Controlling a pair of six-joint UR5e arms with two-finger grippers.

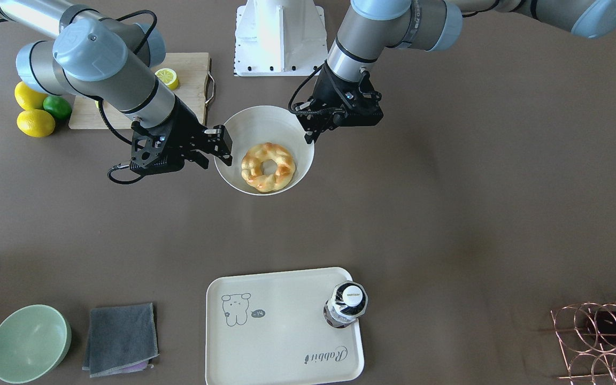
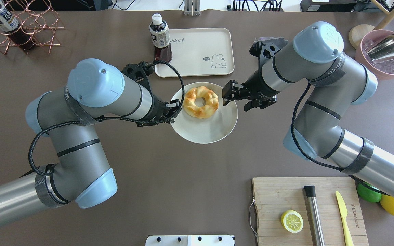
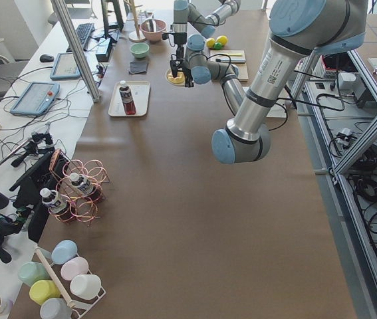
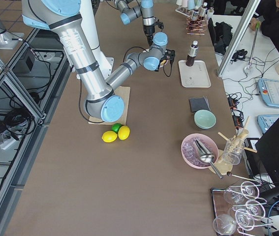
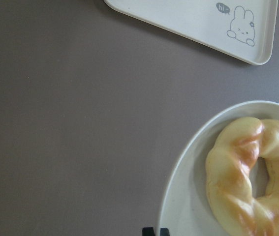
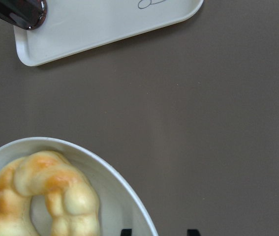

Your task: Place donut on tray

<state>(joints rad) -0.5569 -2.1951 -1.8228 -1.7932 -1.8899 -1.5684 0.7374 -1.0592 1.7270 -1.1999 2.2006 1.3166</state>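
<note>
Donut (image 1: 267,166) flat in the white bowl (image 1: 254,124), toward the side of it facing the tray (image 1: 281,342); not on the tray. Golden-brown, twisted, hole upward. Bowl near the middle of the tabletop (image 1: 447,214). Tray well apart from it, toward the edge far from the robot's base, with a bunny drawing and "Rabbit" script on its bare face. Upright in the tray's corner on the robot's left: a dark bottle (image 1: 346,303) with a white cap.

Left pincer (image 1: 308,138) at the bowl's rim on the robot's left side, fingertips drawn almost together with only a sliver between them in the left wrist view. Grips the rim; hangs clear of the donut. Contact with the rim: yes.

Right pincer (image 1: 216,154) at the opposite rim, jaws parted wide. Holds nothing. Donut between the two, touched by neither.

Elsewhere: wooden cutting board (image 1: 193,80) near the robot's base on its right, a lemon half (image 1: 167,78) on it. Two whole lemons (image 1: 35,123) and a lime (image 1: 58,106) just beside the board. Along the far edge, a green bowl (image 1: 29,342), a folded grey cloth (image 1: 121,338) beside it, and a copper wire rack (image 1: 586,331) at the corner on the robot's left.
</note>
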